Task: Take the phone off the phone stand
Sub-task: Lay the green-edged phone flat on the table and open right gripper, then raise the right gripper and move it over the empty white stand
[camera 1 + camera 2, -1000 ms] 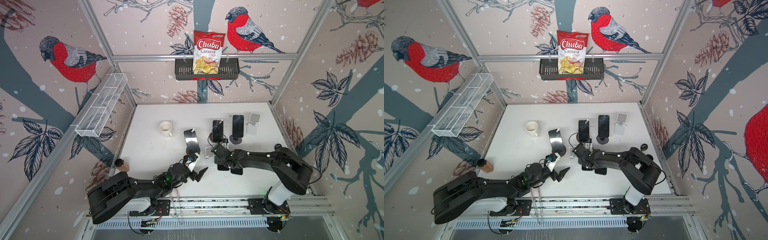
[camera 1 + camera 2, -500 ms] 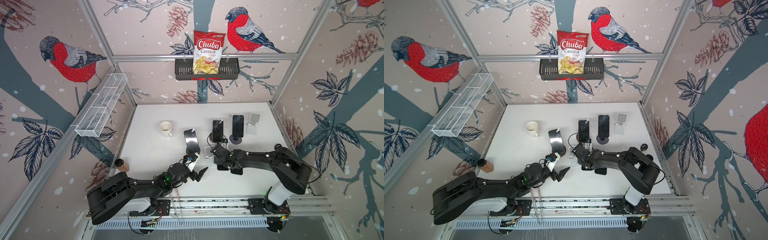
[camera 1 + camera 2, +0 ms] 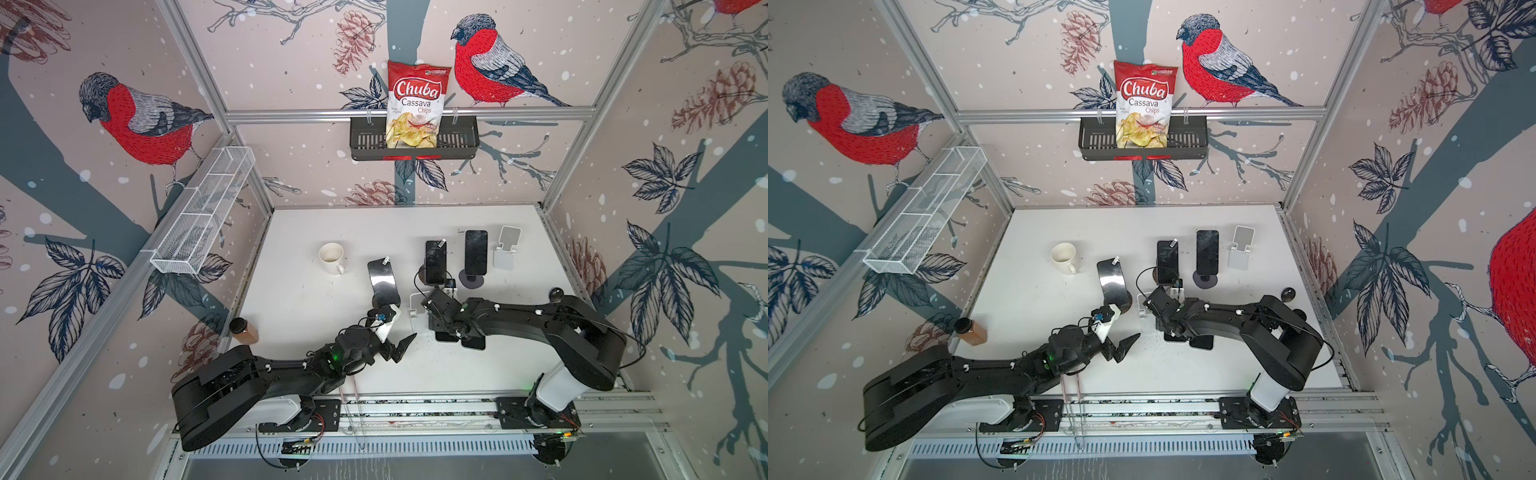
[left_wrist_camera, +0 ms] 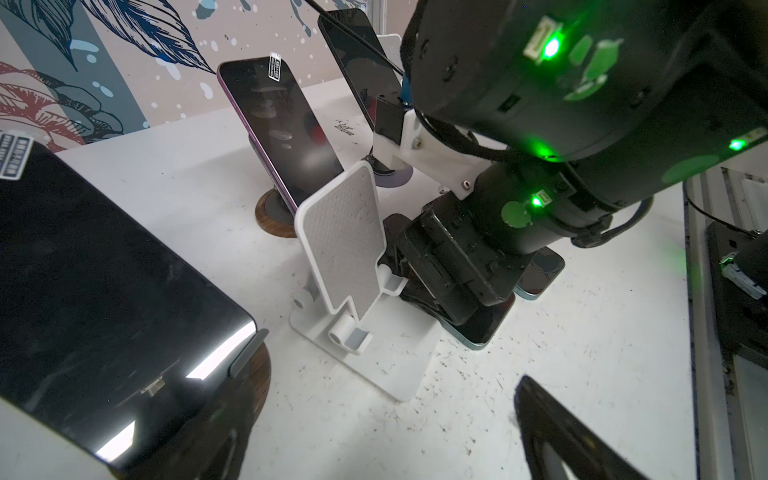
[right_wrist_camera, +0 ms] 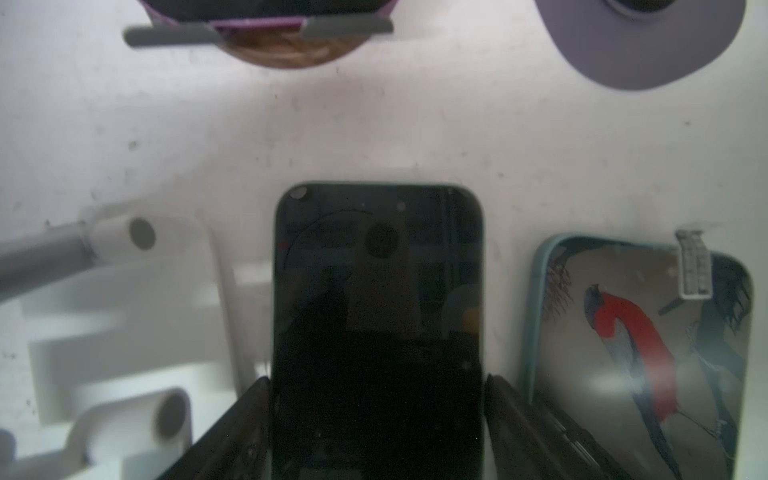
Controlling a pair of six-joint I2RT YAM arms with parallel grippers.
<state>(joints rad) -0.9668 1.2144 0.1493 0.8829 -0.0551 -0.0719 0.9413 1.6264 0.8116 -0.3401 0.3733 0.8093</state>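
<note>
Lying flat beside the empty white stand (image 4: 345, 245), the dark phone (image 5: 378, 291) is flanked lengthwise by fingers (image 5: 232, 424) of the right gripper (image 5: 376, 384); pinch or release cannot be told. Left gripper (image 4: 382, 407) is spread open.

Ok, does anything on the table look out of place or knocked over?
Nothing spilled or broken. Two phones lie flat on the table by the empty white stand: a black phone between the right gripper's fingers and a teal-cased phone beside it. Both lie squarely, side by side.
</note>
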